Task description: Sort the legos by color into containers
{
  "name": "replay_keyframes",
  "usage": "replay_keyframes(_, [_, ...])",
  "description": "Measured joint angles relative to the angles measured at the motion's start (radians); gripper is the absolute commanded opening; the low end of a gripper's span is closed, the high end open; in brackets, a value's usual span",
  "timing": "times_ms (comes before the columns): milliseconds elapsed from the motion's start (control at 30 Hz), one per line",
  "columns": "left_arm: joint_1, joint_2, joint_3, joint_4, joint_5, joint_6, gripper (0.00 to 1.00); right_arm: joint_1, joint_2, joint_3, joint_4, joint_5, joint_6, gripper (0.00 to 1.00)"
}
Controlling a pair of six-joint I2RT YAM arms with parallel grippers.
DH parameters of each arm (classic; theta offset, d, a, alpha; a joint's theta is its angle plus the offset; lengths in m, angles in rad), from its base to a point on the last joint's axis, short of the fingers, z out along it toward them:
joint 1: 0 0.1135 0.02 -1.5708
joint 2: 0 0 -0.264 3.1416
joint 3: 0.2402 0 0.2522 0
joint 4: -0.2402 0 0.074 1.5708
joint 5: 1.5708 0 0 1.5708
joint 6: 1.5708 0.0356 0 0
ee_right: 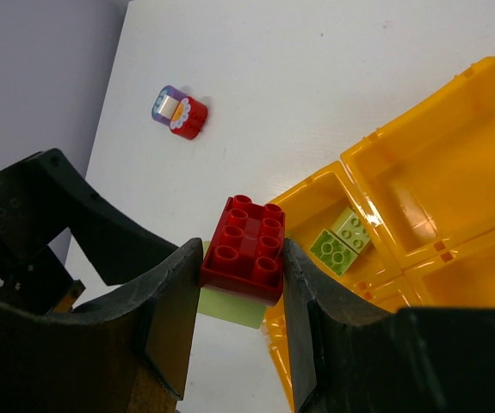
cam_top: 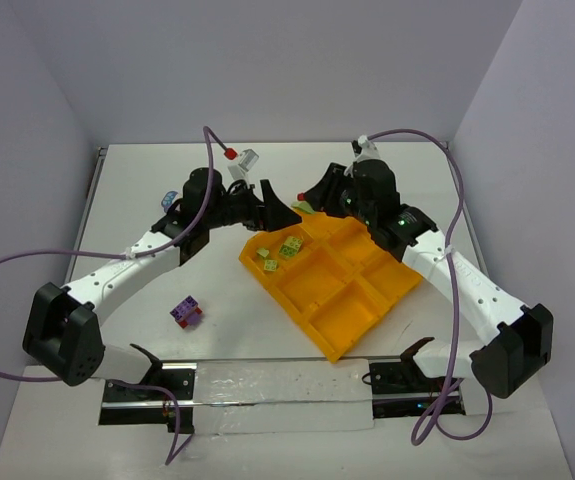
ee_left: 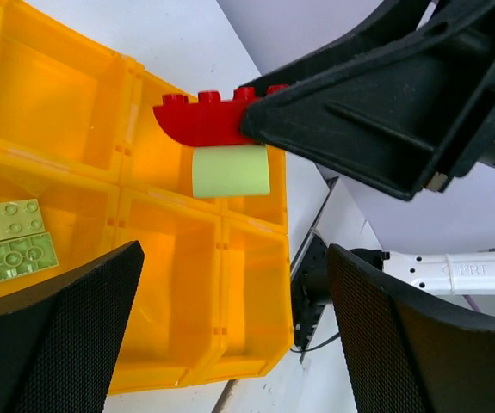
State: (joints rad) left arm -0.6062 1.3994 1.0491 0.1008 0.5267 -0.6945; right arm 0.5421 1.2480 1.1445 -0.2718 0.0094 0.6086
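Observation:
My right gripper (ee_right: 243, 258) is shut on a red lego (ee_right: 249, 248) with a yellow-green piece (ee_right: 230, 305) stuck under it, held above the far left corner of the orange tray (ee_right: 454, 284). In the left wrist view the same red lego (ee_left: 208, 116) and yellow-green piece (ee_left: 230, 170) hang from the right gripper (ee_left: 385, 95). My left gripper (ee_left: 230, 335) is open and empty over the tray (ee_left: 49, 86). Four yellow-green legos (cam_top: 289, 247) lie in one far compartment. A purple and red clump (cam_top: 186, 312) lies on the table left of the tray (cam_top: 367, 300).
A small red, white and purple piece (cam_top: 239, 158) stands on the table at the far side, also seen in the right wrist view (ee_right: 178, 112). Both grippers (cam_top: 292, 208) are close together at the tray's far corner. Walls enclose the table at the back and sides.

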Motion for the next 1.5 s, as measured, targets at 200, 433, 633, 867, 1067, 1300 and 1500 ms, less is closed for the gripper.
replay_keyframes(200, [0.001,0.015,0.018,0.014,0.005,-0.018,0.86,0.012,0.0,0.0,0.0,-0.005,0.0,0.0])
replay_keyframes(433, [0.001,0.038,0.038,0.041,0.005,-0.043,0.7,0.027,0.006,0.0,0.001,-0.006,0.001,0.0])
replay_keyframes(633, [0.001,0.074,0.047,0.055,0.006,-0.056,0.6,0.036,0.01,0.0,0.001,-0.007,0.001,0.0])
replay_keyframes(867, [0.004,0.079,0.047,0.067,0.003,-0.062,0.01,0.036,0.011,0.0,0.002,-0.012,0.002,0.0])
replay_keyframes(1067, [0.006,0.072,0.03,0.081,0.01,-0.054,0.0,0.029,0.012,0.0,0.003,-0.027,0.007,0.0])
replay_keyframes(1300, [0.007,0.003,-0.081,0.088,0.031,-0.025,0.0,-0.027,-0.005,-0.052,0.051,-0.056,0.059,0.0])
replay_keyframes(1500, [0.023,-0.014,-0.109,0.01,-0.005,0.021,0.0,-0.054,-0.086,-0.11,0.085,-0.006,0.105,0.0])
